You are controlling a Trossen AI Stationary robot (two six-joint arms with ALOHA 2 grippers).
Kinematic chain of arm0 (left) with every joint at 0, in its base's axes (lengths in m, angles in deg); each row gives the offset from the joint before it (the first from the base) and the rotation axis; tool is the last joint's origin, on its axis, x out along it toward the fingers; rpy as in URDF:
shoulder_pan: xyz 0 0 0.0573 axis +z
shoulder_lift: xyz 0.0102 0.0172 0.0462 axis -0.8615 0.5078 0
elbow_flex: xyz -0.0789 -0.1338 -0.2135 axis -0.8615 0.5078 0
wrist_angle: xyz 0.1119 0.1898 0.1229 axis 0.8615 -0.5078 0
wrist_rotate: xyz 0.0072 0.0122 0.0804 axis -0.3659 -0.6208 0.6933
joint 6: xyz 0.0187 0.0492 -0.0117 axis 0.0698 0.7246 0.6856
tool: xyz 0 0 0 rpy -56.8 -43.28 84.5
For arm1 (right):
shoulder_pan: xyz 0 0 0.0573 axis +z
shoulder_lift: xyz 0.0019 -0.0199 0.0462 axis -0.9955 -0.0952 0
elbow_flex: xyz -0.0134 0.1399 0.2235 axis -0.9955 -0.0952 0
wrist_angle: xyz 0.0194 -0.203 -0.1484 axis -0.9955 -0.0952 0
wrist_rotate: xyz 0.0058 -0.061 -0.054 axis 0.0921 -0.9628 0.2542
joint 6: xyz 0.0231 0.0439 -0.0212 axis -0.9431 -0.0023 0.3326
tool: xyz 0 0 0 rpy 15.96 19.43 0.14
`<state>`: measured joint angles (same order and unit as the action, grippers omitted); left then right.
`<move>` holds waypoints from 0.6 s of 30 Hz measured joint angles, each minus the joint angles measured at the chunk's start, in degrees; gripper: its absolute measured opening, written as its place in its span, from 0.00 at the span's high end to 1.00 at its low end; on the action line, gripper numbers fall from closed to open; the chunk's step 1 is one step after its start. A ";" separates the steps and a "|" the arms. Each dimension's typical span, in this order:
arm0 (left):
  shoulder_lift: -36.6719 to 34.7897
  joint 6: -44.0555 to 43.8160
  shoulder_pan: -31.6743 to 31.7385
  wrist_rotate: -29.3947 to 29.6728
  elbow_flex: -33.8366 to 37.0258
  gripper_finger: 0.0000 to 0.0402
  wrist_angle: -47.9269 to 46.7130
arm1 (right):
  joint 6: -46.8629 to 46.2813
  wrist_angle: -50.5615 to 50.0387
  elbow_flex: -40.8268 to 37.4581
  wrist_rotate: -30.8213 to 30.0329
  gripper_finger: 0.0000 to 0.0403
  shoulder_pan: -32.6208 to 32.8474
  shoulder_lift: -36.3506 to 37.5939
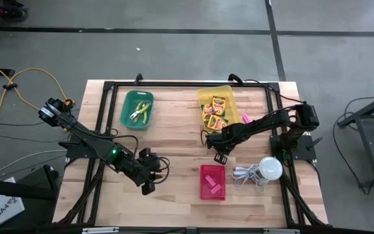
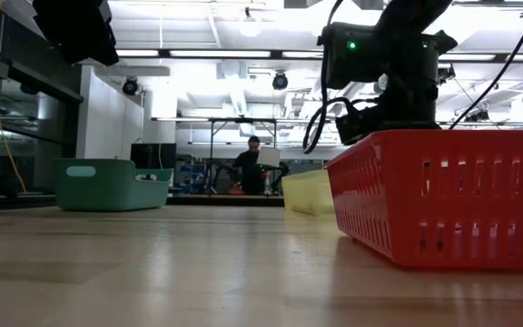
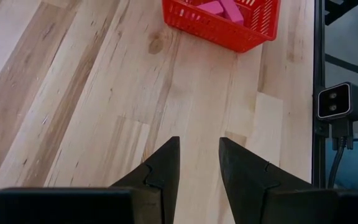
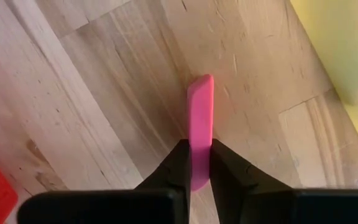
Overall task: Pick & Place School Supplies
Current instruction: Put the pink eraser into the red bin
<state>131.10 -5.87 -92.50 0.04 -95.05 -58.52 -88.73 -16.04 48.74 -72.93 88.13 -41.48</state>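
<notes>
My right gripper is shut on a pink eraser block. In the high view it hovers between the yellow bin of crayon boxes and the red basket. The basket holds more pink erasers. Another pink eraser lies on the wood right of the yellow bin. My left gripper is open and empty over bare table left of the red basket. My right gripper pinches the pink eraser by its near end between the two fingers. The fingers lie along the block, so most of its length sticks out past the fingertips. Whether its free end touches the table I cannot tell.
A green bin with a yellow-green tool stands at the far left of the table. A white bulb with its coiled cord lies right of the red basket. Black frame rails run around the table. A person sits far behind the table.
</notes>
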 joint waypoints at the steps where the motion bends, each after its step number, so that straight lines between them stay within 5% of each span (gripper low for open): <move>1: 0.00 -0.02 0.00 0.00 0.00 0.73 0.00 | 0.00 -0.01 0.00 0.00 0.92 0.00 0.00; 18: 0.00 -0.01 0.00 0.00 0.00 0.73 -0.02 | 0.63 -11.19 12.97 -2.29 0.93 3.28 0.00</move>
<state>131.10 -5.88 -92.50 0.04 -95.05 -58.54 -88.10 -27.23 61.71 -75.22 91.41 -41.48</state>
